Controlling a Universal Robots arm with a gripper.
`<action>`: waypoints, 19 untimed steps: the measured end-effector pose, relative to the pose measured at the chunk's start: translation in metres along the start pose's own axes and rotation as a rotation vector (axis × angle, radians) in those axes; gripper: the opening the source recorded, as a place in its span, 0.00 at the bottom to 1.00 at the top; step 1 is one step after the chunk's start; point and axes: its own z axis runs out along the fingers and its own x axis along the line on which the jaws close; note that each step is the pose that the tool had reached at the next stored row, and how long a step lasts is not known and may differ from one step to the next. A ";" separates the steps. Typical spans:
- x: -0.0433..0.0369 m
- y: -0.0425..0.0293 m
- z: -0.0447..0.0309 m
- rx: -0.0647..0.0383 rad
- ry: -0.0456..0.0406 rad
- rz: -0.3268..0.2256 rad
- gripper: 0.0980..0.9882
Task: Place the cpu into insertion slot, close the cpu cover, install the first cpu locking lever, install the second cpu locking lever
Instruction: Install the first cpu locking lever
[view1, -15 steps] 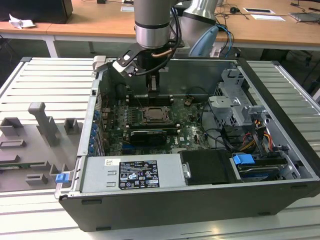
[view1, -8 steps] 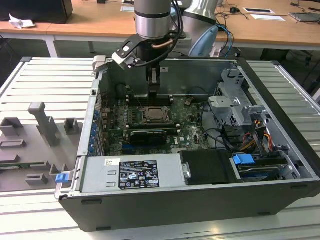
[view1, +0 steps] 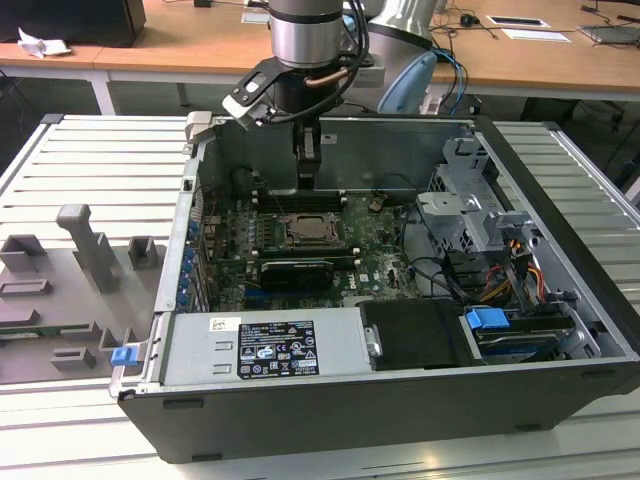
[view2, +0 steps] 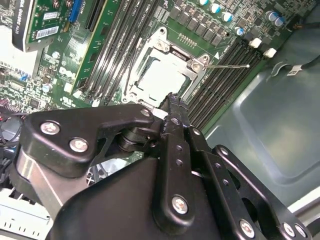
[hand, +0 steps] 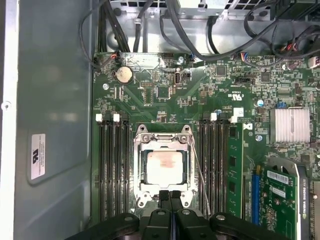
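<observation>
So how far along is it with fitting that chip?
The cpu lies in place, and the cover looks down around it. The gripper hovers shut at the cover's edge. One thin lever stands off the frame, seemingly unlatched, so the levers are left.

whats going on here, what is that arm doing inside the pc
A robot arm reaches into the open computer case, its gripper at the edge of the cpu cover, jaws shut and empty. The cpu is already seated with that cover down over it. One thin locking lever sticks out sideways, apparently not latched.
</observation>
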 end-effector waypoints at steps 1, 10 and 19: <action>0.0000 0.0000 0.0000 0.000 0.0000 0.000 0.01; 0.0000 0.0000 -0.0001 -0.002 0.0041 -0.096 0.01; 0.0000 0.0000 -0.0001 -0.003 0.0066 -0.153 0.01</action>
